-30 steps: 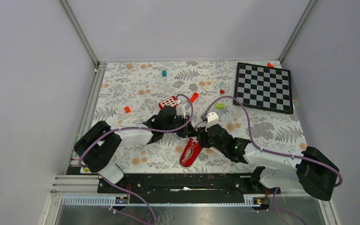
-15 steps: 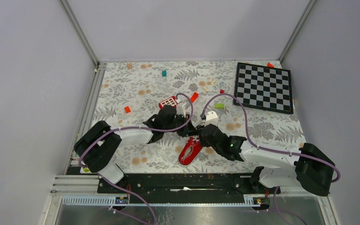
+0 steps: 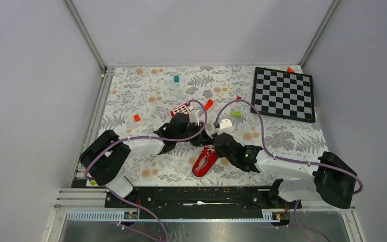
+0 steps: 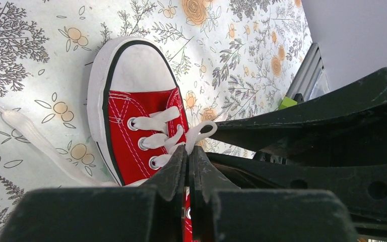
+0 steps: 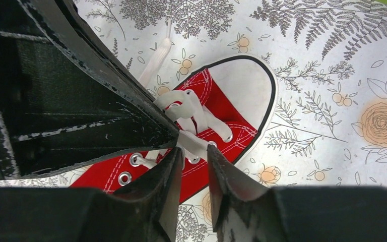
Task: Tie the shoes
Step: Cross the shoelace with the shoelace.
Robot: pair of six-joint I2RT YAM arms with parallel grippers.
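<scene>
now right fingers (image 5: 167,174) narrower, nearer sneaker (image 5: 247,80) laces (image 5: 191,108)

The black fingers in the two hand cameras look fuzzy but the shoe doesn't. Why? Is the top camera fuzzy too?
Left wrist view: the left gripper, pinching a lace, sits very near the lens, so it blurs, while the red shoe beyond is sharp. Right wrist view: same, the right gripper soft, the shoe crisp. Top external view: evenly lit, no glare, everything small but clear.
</scene>
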